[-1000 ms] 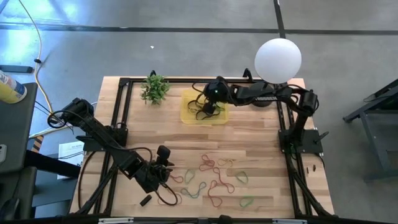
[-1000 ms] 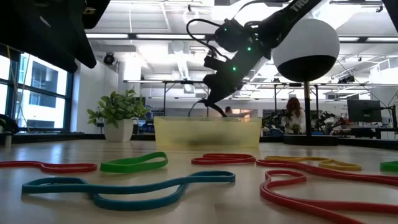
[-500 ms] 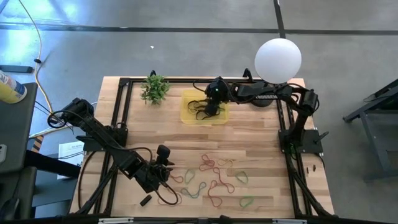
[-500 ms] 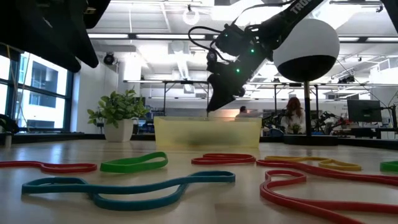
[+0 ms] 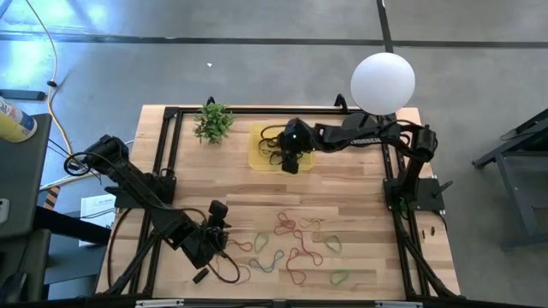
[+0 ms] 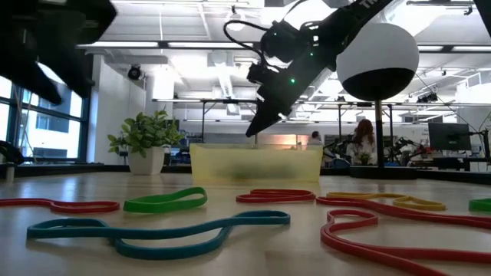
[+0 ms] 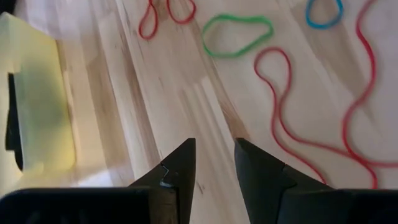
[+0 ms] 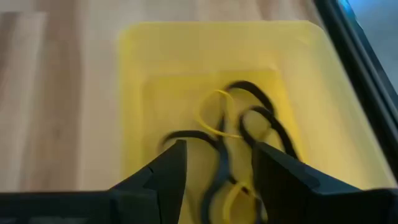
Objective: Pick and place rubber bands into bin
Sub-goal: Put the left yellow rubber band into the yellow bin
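The yellow bin (image 5: 259, 154) stands at the table's far middle, and black and yellow rubber bands (image 8: 249, 118) lie on its floor. My right gripper (image 8: 217, 149) hangs open just above the bin's near part (image 6: 230, 165), slanting down, with nothing between its fingers. Several loose rubber bands (image 5: 295, 244) in red, green, blue and yellow lie flat on the wood toward the near edge. My left gripper (image 7: 214, 146) stands open above bare wood at the near left (image 5: 224, 244), short of a green band (image 7: 236, 34) and a long red one (image 7: 298, 112).
A small green plant (image 5: 212, 121) stands left of the bin. A white globe (image 5: 383, 81) sits at the far right corner. A small black block (image 5: 199, 275) lies near the front left edge. Black frame rails (image 5: 167, 145) run along the table's sides.
My right gripper has opened and let go of the black band that hung from it; the band now lies in the bin. The gripper has also swung toward the table's near edge over the bin and tipped.
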